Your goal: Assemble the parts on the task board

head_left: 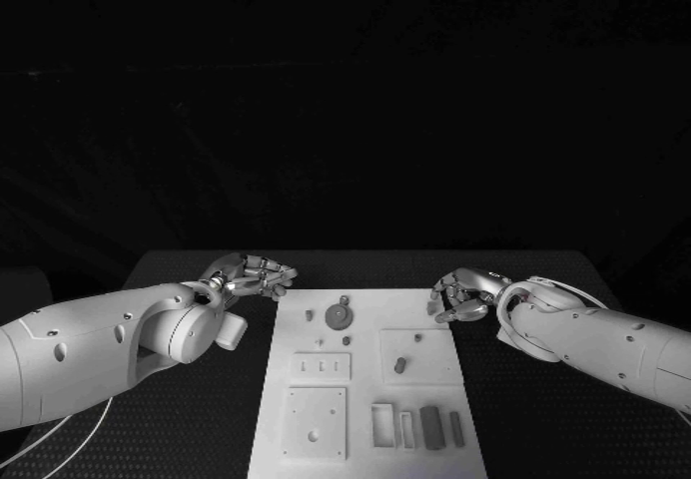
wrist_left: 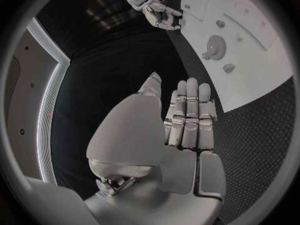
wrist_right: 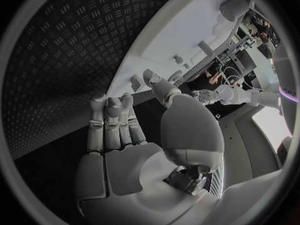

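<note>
- Currently, in the head view, the task board (head_left: 367,384) lies mid-tabletop (head_left: 173,269); the left robot hand (head_left: 257,276) at ten o'clock and the right robot hand (head_left: 463,295) at two o'clock flank it, holding nothing.
- Left wrist view: fingers (wrist_left: 190,115) extended, empty; the round part (wrist_left: 216,47) sits untouched.
- Right wrist view: fingers (wrist_right: 112,120) bent, empty; reaching carelessly could probably knock the neighbouring small parts (wrist_right: 179,59).

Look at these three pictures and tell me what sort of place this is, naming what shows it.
Probably a robotics lab or test bench: a white task board with small parts such as a gear lies on a black ridged table, between the open left robot hand and right robot hand.
</note>
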Controlling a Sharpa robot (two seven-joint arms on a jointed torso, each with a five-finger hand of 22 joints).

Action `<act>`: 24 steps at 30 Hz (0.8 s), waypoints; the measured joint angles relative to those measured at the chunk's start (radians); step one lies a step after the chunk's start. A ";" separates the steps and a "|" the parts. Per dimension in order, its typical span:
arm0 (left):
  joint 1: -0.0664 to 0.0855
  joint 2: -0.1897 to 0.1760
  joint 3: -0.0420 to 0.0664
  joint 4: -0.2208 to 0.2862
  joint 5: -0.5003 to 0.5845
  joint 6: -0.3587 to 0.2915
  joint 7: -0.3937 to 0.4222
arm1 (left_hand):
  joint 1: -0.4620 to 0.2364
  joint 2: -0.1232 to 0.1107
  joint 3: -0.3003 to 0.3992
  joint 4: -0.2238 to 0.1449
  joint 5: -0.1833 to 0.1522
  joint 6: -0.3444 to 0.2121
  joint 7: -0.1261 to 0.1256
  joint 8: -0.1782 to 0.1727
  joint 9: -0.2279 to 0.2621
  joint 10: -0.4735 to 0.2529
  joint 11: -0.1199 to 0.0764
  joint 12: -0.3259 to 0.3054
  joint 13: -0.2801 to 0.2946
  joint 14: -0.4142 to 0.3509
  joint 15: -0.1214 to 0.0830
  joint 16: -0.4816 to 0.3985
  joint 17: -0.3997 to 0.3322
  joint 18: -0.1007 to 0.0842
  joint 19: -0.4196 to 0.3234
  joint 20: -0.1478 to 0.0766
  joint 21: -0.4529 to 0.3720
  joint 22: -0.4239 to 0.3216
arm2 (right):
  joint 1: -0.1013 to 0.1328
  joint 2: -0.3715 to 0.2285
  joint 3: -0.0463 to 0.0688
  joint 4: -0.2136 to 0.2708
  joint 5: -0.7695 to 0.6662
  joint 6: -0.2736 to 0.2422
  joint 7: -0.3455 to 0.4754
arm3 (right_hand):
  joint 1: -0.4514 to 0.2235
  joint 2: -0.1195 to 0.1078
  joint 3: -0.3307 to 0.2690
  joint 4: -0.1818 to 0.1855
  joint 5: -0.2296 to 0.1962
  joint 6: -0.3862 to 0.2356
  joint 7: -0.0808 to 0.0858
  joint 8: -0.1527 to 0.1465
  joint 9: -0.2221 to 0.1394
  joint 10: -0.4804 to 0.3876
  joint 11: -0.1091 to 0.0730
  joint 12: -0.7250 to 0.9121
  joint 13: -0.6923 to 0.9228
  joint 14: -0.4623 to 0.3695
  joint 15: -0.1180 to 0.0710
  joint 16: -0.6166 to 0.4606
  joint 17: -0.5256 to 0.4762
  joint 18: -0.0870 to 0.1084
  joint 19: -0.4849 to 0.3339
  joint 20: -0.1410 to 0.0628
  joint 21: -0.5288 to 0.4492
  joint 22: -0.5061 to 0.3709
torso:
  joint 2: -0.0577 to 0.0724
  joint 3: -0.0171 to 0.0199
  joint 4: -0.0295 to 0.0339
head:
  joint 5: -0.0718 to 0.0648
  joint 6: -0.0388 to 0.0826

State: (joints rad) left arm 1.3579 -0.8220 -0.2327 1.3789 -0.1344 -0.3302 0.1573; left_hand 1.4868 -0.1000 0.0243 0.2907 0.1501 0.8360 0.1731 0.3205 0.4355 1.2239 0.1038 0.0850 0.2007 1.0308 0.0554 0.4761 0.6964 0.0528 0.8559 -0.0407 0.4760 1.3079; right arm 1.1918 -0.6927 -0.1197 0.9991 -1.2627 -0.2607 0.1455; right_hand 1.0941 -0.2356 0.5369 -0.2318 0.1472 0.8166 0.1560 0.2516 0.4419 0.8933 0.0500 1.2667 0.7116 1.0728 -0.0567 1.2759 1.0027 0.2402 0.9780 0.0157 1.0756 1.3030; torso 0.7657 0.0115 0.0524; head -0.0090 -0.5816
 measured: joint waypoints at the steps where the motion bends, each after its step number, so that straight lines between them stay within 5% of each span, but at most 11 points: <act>1: 0.000 0.000 0.000 0.000 0.000 0.000 0.000 | 0.000 0.000 0.000 0.000 0.000 0.000 0.000 0.000 0.000 0.000 0.000 0.000 0.000 0.000 0.000 0.000 0.000 0.000 0.000 0.000 0.000 0.000 | -0.001 0.000 0.000 -0.001 0.000 0.000 0.000 | 0.003 0.003 0.000 0.000 -0.001 0.000 0.000 0.000 0.000 0.000 0.000 0.000 0.000 0.000 0.000 0.004 0.000 0.000 0.000 0.000 0.000 0.000 | 0.000 0.0000 0.0001 | 0.001 -0.001; 24: 0.000 -0.002 -0.001 0.000 0.000 0.003 0.000 | 0.000 0.000 0.000 0.000 0.000 0.000 0.000 0.000 0.001 0.000 0.000 0.000 0.000 0.000 0.000 0.000 0.000 0.009 0.000 0.000 0.000 0.000 | -0.015 0.029 0.000 -0.016 -0.001 -0.008 0.005 | 0.042 0.024 0.074 0.043 -0.090 0.042 -0.020 0.027 0.003 0.011 -0.018 0.007 -0.007 0.008 -0.015 0.010 -0.001 0.000 0.001 0.000 0.001 0.004 | 0.000 -0.0010 0.0000 | 0.005 -0.008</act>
State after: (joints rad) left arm 1.3579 -0.8244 -0.2335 1.3786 -0.1344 -0.3276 0.1570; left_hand 1.4868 -0.1000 0.0243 0.2907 0.1501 0.8360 0.1731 0.3205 0.4363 1.2240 0.1037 0.0850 0.2004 1.0308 0.0554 0.4761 0.6962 0.0623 0.8559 -0.0406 0.4760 1.3075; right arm 1.1770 -0.6636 -0.1196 0.9827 -1.2636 -0.2685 0.1509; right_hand 1.1363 -0.2118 0.6106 -0.1887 0.0572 0.8589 0.1357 0.2785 0.4451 0.9043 0.0319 1.2741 0.7043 1.0805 -0.0715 1.2859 1.0016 0.2403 0.9791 0.0153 1.0764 1.3068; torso 0.7653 0.0105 0.0524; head -0.0036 -0.5893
